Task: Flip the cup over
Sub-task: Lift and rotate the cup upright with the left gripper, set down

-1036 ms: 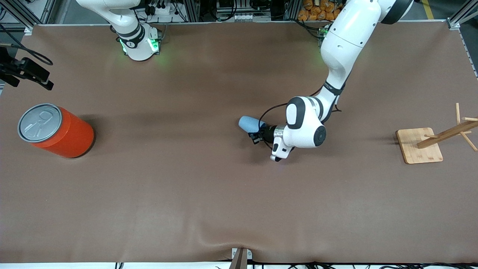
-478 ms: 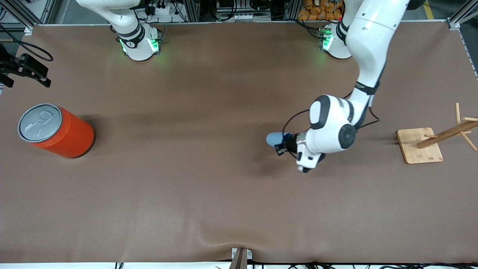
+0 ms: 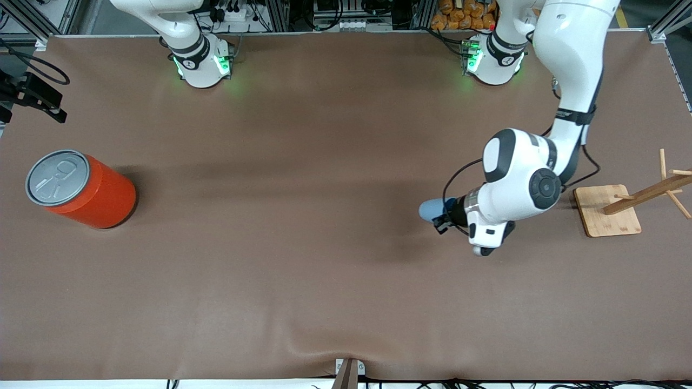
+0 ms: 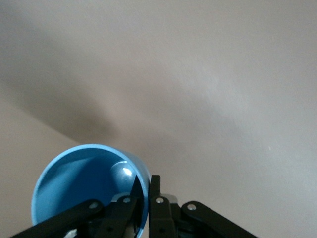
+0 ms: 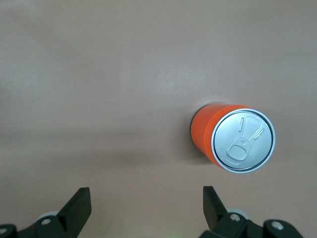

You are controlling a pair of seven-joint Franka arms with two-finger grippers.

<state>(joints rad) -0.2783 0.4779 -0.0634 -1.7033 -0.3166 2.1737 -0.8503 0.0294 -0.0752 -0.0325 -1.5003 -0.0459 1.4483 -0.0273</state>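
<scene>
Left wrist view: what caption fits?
Left gripper shut on the light-blue cup's rim, above the brown table.

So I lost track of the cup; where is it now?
The cup is held by its rim in the shut left gripper, over the table toward the left arm's end, near the wooden stand.

1. The table (image 3: 303, 281) is covered from edge to edge by a brown mat with shallow wrinkles.
2. An orange can (image 3: 81, 189) with a grey pull-tab lid stands on it at the right arm's end.
3. A wooden rack (image 3: 608, 209) with a square base and an upright pegged post rests on it at the left arm's end.
4. Both arm bases sit along its edge farthest from the front camera.
</scene>
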